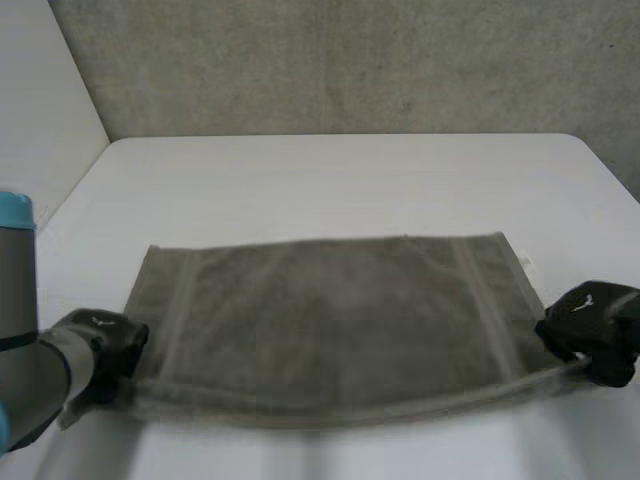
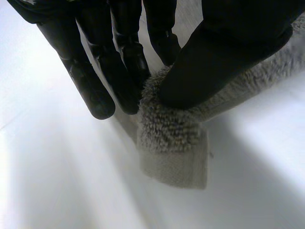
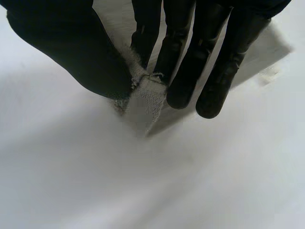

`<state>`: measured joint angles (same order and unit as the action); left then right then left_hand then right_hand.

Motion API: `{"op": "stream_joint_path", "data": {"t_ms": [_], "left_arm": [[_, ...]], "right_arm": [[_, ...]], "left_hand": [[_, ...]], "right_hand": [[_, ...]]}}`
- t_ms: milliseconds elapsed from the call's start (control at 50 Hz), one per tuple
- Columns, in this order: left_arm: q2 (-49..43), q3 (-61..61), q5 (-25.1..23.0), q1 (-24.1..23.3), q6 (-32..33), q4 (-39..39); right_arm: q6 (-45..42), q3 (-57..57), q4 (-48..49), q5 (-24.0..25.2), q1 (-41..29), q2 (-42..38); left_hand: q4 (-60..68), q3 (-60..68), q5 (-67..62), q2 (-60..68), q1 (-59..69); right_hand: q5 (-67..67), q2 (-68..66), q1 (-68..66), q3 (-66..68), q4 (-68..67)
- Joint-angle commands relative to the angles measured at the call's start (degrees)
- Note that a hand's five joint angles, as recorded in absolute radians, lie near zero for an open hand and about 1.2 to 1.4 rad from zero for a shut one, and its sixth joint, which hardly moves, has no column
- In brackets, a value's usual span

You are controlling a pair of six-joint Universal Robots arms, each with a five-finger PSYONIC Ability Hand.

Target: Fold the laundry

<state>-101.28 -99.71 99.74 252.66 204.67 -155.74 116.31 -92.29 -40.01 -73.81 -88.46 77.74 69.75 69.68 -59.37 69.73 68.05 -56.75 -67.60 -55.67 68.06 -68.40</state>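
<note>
Towel (image 1: 330, 320): spread on the white table (image 1: 330, 180), near edge lifted off it, long axis running 9 to 3 o'clock.
My left hand (image 1: 108, 350): thumb and fingers pinched on the near corner at 8 o'clock.
My right hand (image 1: 592, 330): pinched on the near corner at 4 o'clock.
Coming move, I judge: carry the near edge toward 12 o'clock, onto the far edge.

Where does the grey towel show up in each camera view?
Head view: the towel lies spread out, its near corners at the left hand and right hand.
Left wrist view: one corner, pinched between that hand's thumb and fingers.
Right wrist view: another corner, pinched the same way.
Shared landmark: the white table.
</note>
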Motion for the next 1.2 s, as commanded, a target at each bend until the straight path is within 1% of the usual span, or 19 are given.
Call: {"op": "stream_joint_path", "data": {"t_ms": [20, 40, 80, 180, 300, 360, 560, 580, 600, 620, 640, 660, 680, 700, 840, 940, 980, 1060, 1200], "left_arm": [[-3.5, 5.3, -0.1, 0.5, -0.2, -8.3], [-3.5, 5.3, -0.1, 0.5, -0.2, -8.3], [-8.5, 8.6, 0.3, 0.2, -0.3, -13.2], [-14.9, 14.7, 0.5, 0.0, -0.3, -19.1], [-23.9, 23.3, 0.6, -0.2, -0.5, -21.6], [-27.6, 27.8, 0.7, -0.4, -1.5, -22.9], [-33.5, 34.2, 0.0, -0.5, -3.0, -26.3], [-33.5, 34.1, -0.1, -0.5, -2.9, -27.3], [-33.5, 34.1, -0.1, -0.5, -2.9, -27.3], [-33.4, 34.1, -0.2, -0.7, -2.7, -28.6], [-33.1, 33.8, -0.5, -0.8, -2.7, -29.8], [-33.1, 33.8, -0.5, -0.8, -2.7, -29.8], [-32.7, 33.6, -0.9, -0.9, -2.9, -30.9], [-31.9, 33.4, -1.4, -1.3, -3.1, -31.7], [-25.6, 29.0, -1.7, -1.3, -5.1, -32.6], [-19.0, 23.8, -1.7, -1.3, -6.8, -32.6], [-14.8, 19.7, -1.8, -1.3, -7.9, -32.9], [-11.2, 15.2, -1.9, -1.5, -8.9, -33.0], [-6.1, 5.9, -1.9, -3.2, -10.7, -35.3]], "right_arm": [[11.8, 4.3, 13.5, 0.3, -0.1, -3.7], [14.6, 5.5, 16.4, 0.0, -0.8, -6.1], [17.0, 6.8, 19.0, -0.5, -2.2, -8.0], [19.7, 9.5, 27.8, -2.7, -7.2, -12.6], [21.7, 12.1, 42.2, -7.0, -10.0, -18.4], [23.0, 14.8, 46.3, -9.0, -11.5, -21.9], [23.6, 20.6, 47.6, -12.6, -13.7, -29.1], [24.0, 20.7, 47.6, -12.8, -14.0, -29.5], [24.0, 20.7, 47.6, -12.8, -14.0, -29.5], [24.7, 20.7, 47.7, -13.5, -14.3, -29.6], [25.4, 20.7, 47.6, -14.9, -14.4, -29.5], [26.2, 20.7, 47.4, -16.2, -14.4, -29.3], [26.2, 20.7, 47.4, -16.2, -14.4, -29.3], [26.9, 20.7, 47.1, -17.4, -14.4, -28.7], [29.9, 17.7, 46.4, -17.4, -13.8, -21.5], [31.7, 14.0, 46.4, -15.0, -13.7, -14.7], [32.0, 11.4, 46.0, -12.6, -13.7, -11.0], [31.8, 8.0, 44.0, -10.3, -13.1, -8.9], [31.9, -3.2, 39.4, -5.9, -7.7, -4.4]], "left_hand": [[10.2, 10.3, -10.6, 10.3, 11.9], [10.2, 10.3, -10.6, 10.3, 11.9], [10.2, 10.3, -10.6, 10.3, 11.9], [10.2, 10.3, -10.6, 10.3, 11.9], [10.2, 10.3, -10.6, 10.3, 11.9], [10.2, 10.3, -10.6, 10.3, 11.9], [8.3, 8.3, -8.7, 8.3, 10.0], [-22.2, -22.1, 21.8, -22.2, -20.5], [-22.5, -22.5, 22.1, -22.5, -20.8], [-57.0, -56.9, 56.6, -57.0, -55.3], [-58.2, -58.1, 57.8, -58.2, -56.5], [-58.2, -58.1, 57.8, -58.2, -56.5], [-59.7, -59.6, 59.3, -59.7, -58.0], [-59.7, -59.6, 59.3, -59.7, -58.0], [-59.7, -59.6, 59.3, -59.7, -58.0], [-59.7, -59.6, 59.3, -59.7, -58.0], [-59.7, -59.6, 59.3, -59.7, -58.0], [-59.7, -59.6, 59.3, -59.7, -58.0], [-59.8, -59.7, 59.4, -59.7, -58.1]], "right_hand": [[-13.3, -12.4, -24.3, 11.9, -11.6], [-13.3, -12.4, -24.3, 11.9, -11.6], [-13.3, -12.4, -24.3, 11.9, -11.6], [-13.3, -12.4, -24.3, 11.9, -11.6], [-13.3, -12.4, -24.3, 11.9, -11.6], [-13.3, -12.4, -24.3, 11.9, -11.6], [-13.3, -12.4, -24.3, 11.9, -11.6], [-13.3, -12.4, -24.3, 11.9, -11.6], [-13.3, -12.4, -24.3, 11.9, -11.6], [12.7, 13.5, 1.6, -14.0, 14.3], [32.4, 33.3, 21.3, -33.7, 34.1], [41.9, 42.8, 30.9, -43.2, 43.6], [42.0, 42.9, 30.9, -43.3, 43.7], [56.7, 57.6, 45.7, -58.1, 58.4], [56.7, 57.6, 45.7, -58.1, 58.4], [56.7, 57.6, 45.7, -58.1, 58.4], [56.7, 57.6, 45.7, -58.1, 58.4], [56.7, 57.6, 45.7, -58.1, 58.4], [55.4, 56.2, 44.3, -56.7, 57.0]]}}
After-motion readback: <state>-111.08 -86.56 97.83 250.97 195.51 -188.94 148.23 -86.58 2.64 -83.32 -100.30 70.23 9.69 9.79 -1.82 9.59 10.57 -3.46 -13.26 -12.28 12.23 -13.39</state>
